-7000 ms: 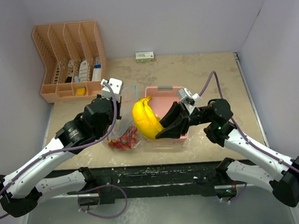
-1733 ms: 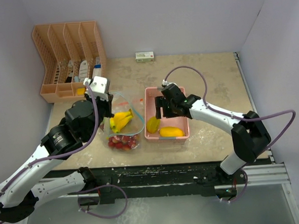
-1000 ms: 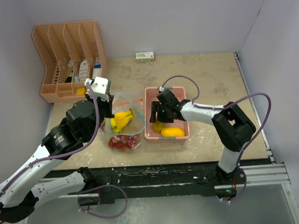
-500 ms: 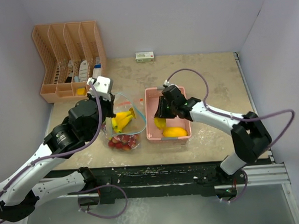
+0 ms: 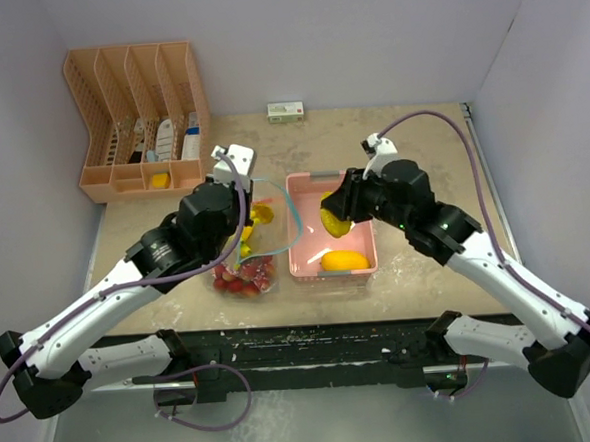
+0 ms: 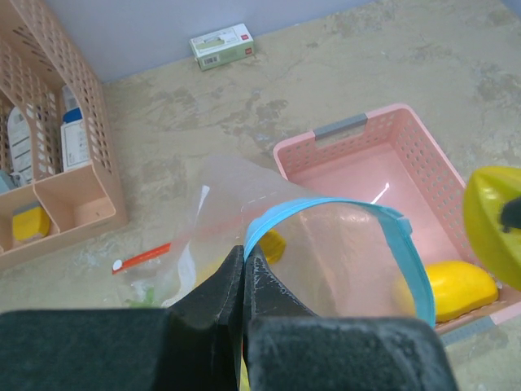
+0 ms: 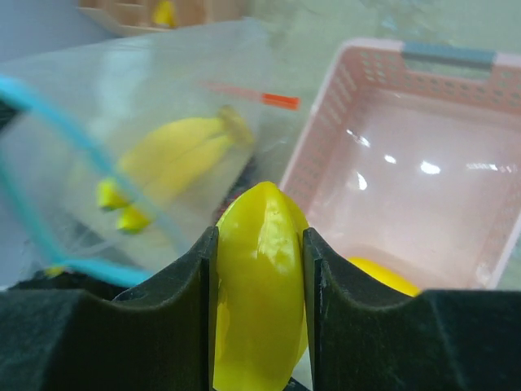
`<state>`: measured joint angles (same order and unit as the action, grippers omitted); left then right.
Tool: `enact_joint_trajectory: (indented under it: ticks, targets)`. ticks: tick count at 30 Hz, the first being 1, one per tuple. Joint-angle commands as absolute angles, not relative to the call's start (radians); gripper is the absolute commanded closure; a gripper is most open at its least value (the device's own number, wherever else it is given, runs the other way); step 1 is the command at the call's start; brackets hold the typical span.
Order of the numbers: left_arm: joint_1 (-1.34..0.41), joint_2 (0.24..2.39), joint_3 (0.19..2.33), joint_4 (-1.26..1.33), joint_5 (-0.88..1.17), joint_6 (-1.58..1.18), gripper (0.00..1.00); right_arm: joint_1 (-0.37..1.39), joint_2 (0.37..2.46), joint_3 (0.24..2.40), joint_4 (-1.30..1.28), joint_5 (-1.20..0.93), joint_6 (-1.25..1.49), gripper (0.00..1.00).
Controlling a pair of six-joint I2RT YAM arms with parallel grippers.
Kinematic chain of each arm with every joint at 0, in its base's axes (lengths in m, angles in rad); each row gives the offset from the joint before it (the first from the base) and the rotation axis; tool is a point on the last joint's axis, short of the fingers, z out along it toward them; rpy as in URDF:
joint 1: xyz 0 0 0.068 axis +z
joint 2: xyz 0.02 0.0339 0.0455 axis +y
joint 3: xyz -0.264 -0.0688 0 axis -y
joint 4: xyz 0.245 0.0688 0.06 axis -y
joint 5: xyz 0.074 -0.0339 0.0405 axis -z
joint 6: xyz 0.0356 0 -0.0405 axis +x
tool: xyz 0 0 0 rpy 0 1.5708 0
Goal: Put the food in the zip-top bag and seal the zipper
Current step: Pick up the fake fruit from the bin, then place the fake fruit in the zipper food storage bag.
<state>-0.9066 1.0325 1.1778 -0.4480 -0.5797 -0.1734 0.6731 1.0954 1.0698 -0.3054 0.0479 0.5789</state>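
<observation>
Right wrist view shows your right gripper (image 7: 259, 244) clamping a yellow fruit piece (image 7: 260, 309) above the pink basket (image 7: 326, 155), just right of the zip-top bag (image 6: 342, 252), whose rim your left gripper (image 6: 244, 273) pinches tight.

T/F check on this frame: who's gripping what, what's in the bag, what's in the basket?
1. The right gripper clamps a yellow fruit piece. True.
2. The pink basket holds nothing. False: a yellow-orange piece lies in it.
3. The left gripper is shut on the zip-top bag at its blue rim. True.
4. The bananas lie in the basket. False: they are inside the bag.
</observation>
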Motion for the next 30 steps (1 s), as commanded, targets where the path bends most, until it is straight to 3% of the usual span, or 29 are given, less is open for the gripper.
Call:
enact_joint_trajectory:
  ticks: [1, 9, 17, 27, 30]
  targets:
    - [-0.911, 1.065, 1.173, -0.352, -0.551, -0.196, 1.0, 0.674, 0.992, 1.114, -0.203, -0.151, 0.5, 0.91]
    - [-0.911, 1.104, 1.183, -0.339, -0.507, -0.207, 1.0, 0.68, 1.057, 1.078, 0.068, -0.367, 0.57, 0.92]
    - [-0.911, 1.084, 1.178, -0.345, -0.485, -0.212, 1.0, 0.725, 1.229, 1.119, 0.17, -0.344, 0.588, 0.92]
    - [-0.911, 1.048, 1.185, -0.341, -0.44, -0.231, 1.0, 0.776, 1.365, 1.18, 0.14, 0.026, 0.622, 0.93]
    - [-0.91, 1.054, 1.182, -0.339, -0.431, -0.233, 1.0, 0.82, 1.403, 1.209, 0.153, 0.224, 0.641, 0.83]
